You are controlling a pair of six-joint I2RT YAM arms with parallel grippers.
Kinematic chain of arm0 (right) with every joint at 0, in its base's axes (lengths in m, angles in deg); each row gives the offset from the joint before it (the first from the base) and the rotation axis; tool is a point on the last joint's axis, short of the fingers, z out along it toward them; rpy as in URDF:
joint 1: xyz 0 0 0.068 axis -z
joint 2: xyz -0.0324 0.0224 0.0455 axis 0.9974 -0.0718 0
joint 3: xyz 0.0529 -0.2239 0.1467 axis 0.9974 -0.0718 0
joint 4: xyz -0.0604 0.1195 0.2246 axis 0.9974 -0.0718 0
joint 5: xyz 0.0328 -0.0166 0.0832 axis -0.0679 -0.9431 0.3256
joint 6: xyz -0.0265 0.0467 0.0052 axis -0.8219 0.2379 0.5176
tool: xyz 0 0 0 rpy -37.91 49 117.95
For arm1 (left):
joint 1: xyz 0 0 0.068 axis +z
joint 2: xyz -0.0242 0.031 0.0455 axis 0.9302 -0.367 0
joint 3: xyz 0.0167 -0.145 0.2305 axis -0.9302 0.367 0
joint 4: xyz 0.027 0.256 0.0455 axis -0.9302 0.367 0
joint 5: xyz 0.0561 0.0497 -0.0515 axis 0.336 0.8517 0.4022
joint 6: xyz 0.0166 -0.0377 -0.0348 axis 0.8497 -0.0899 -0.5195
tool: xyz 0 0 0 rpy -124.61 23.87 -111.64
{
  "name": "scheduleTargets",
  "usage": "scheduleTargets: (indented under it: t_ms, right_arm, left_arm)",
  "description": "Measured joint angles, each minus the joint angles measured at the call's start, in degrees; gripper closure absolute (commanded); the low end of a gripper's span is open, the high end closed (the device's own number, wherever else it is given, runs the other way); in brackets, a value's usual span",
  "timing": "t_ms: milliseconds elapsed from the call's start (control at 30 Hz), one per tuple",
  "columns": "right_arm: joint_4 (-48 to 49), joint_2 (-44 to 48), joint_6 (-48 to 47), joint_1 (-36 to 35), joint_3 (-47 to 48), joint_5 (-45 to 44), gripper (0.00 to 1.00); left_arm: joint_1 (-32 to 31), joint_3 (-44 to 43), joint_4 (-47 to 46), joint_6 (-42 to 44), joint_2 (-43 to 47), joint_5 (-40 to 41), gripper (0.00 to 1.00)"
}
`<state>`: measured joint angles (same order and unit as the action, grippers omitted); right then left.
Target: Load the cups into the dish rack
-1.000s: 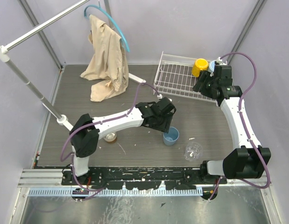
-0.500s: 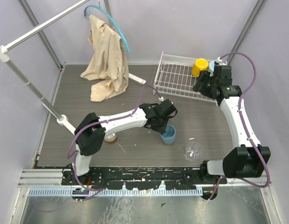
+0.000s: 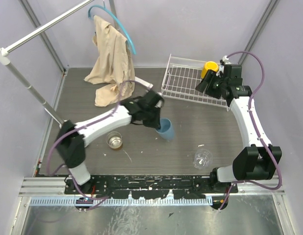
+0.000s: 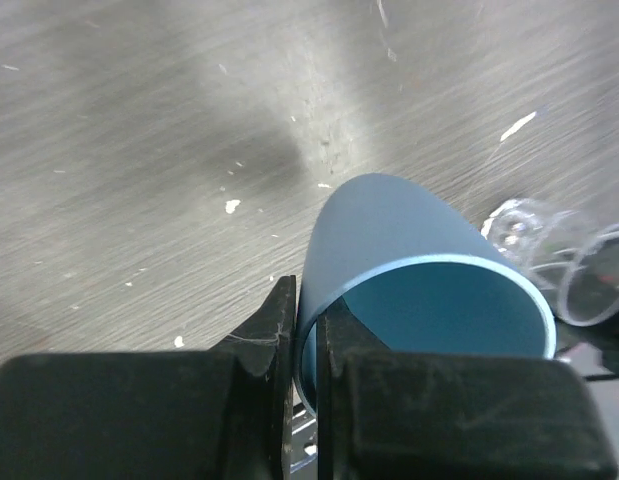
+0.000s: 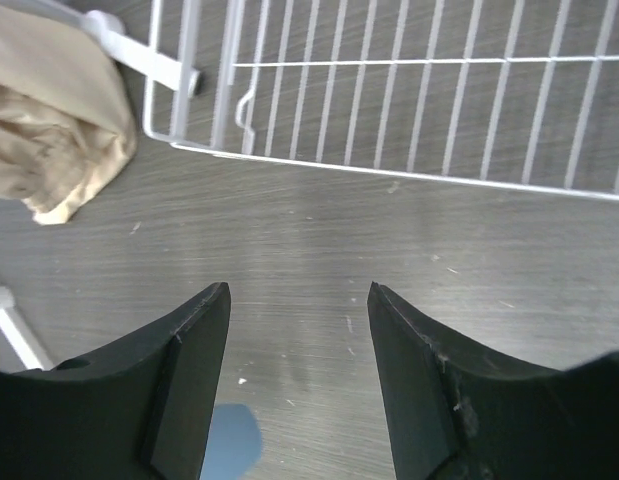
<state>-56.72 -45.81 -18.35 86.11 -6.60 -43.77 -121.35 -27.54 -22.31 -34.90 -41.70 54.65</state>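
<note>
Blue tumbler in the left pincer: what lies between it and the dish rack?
Bare table only, seen in the top view, between the blue tumbler and the dish rack.

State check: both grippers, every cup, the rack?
left gripper, shut on the blue tumbler's rim
blue tumbler, gripped, tilted
right gripper, open, empty, by the rack's near edge
yellow mug, at the rack's far side, right of the middle
dish rack, flat on the table
clear glass cup, upright on the table, outside the rack
glass cup, on the table, outside the rack; orientation unclear
</note>
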Motion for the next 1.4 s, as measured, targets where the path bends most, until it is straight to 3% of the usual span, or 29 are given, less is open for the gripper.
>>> scheduleTargets:
  t_ms: [233, 367, 500, 700, 800, 1067, 1233, 1400]
  right_arm:
    - [5.0, -1.7, 3.3, -0.3, 0.6, 12.8, 0.35]
    - [9.9, -1.9, 7.0, -2.0, 0.2, 21.0, 0.31]
    - [20.5, -1.8, 14.9, -3.7, -4.0, 30.2, 0.18]
    - [33.7, -1.8, 28.3, -4.8, -11.5, 39.3, 0.11]
    - [39.4, -1.8, 33.5, -5.4, -12.5, 41.6, 0.1]
    - [65.9, -2.8, 55.3, -9.4, -21.8, 43.6, 0.06]
    - [78.8, -5.7, 65.9, -11.4, -22.6, 42.5, 0.06]
    - [85.0, -6.3, 70.7, -13.2, -22.6, 41.1, 0.06]
  left_arm:
    - [15.5, 9.8, -12.5, -4.0, 16.0, -15.0, 1.0]
    - [20.2, 11.5, -22.1, -8.1, 17.4, -24.9, 1.0]
    - [24.8, 15.3, -33.7, -14.9, 17.4, -33.1, 1.0]
    - [31.9, 22.0, -51.8, -28.3, 17.4, -39.8, 1.0]
    - [32.7, 23.6, -59.4, -33.6, 17.4, -41.2, 1.0]
    - [32.7, 25.9, -73.2, -43.2, 15.1, -42.7, 1.0]
    - [32.7, 26.3, -75.4, -45.5, 13.9, -42.9, 1.0]
    - [32.7, 26.3, -75.9, -45.7, 13.9, -43.0, 1.0]
